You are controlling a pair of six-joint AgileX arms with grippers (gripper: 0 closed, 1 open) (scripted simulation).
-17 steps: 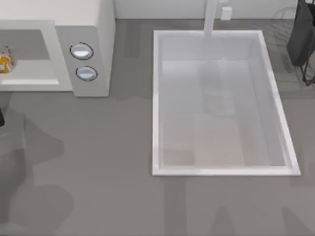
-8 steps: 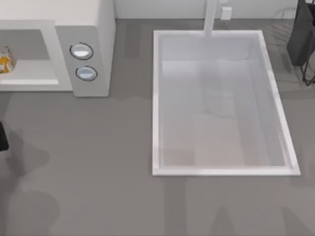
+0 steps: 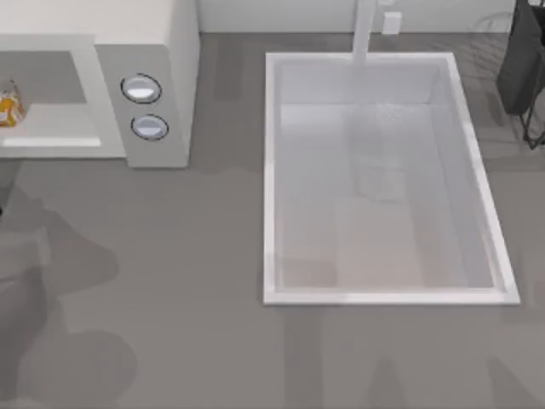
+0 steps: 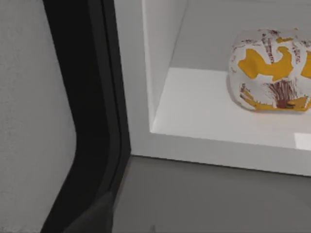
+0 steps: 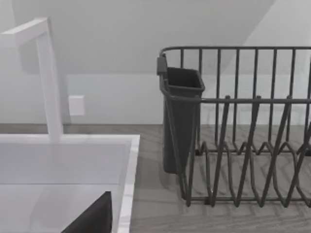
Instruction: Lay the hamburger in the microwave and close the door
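The off-white microwave (image 3: 170, 51) stands at the table's back left, with two round knobs (image 3: 140, 89) on its side panel. The hamburger (image 3: 8, 106), wrapped in white paper with orange print, lies on the floor of the open cavity. In the left wrist view the hamburger (image 4: 272, 70) rests inside, away from the cavity wall (image 4: 160, 63). The door (image 4: 29, 97), a grey panel with a dark edge, stands open beside the cavity opening. A dark part of my left gripper (image 4: 90, 219) shows close to the door's edge, low in front of the microwave. A dark part of my right gripper (image 5: 92, 218) sits near the sink's back corner.
A large white sink basin (image 3: 271, 170) with a white faucet (image 3: 364, 34) takes up the table's middle and right. A dark wire dish rack (image 5: 243, 145) with a cutlery cup (image 5: 181, 121) stands at the back right. Grey countertop (image 3: 170, 298) lies in front of the microwave.
In the top view the dark bit of my left arm at the left edge has slipped almost off the picture, and its shadow on the counter has shifted. The hamburger has not moved.
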